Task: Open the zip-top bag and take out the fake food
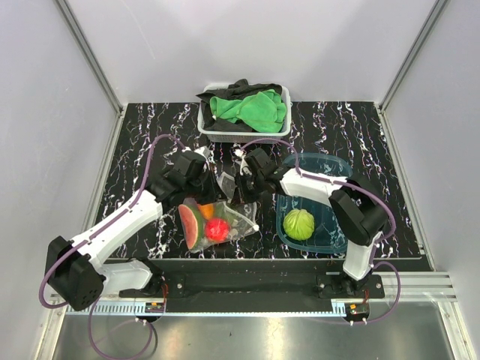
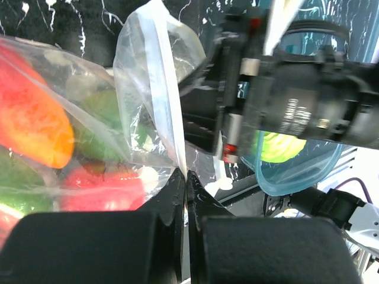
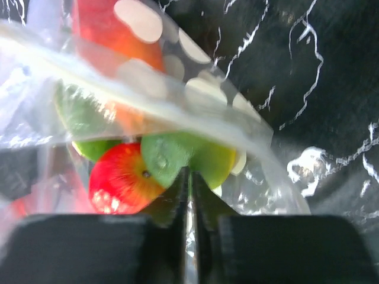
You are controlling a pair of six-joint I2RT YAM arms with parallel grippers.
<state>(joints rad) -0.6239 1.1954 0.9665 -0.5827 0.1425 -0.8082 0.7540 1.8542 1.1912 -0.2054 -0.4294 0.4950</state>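
The left pincer point(image 2: 186, 177) and right pincer point(image 3: 187, 177) each pinch the zip-top bag point(image 2: 151, 77), closed tight — fake food point(image 3: 121, 177) inside

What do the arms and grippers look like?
The left arm and right arm match: white links, black joint blocks, black bases. A purple cable loops along each. The left gripper and right gripper are matte black. White print on the right wrist housing, unreadable.
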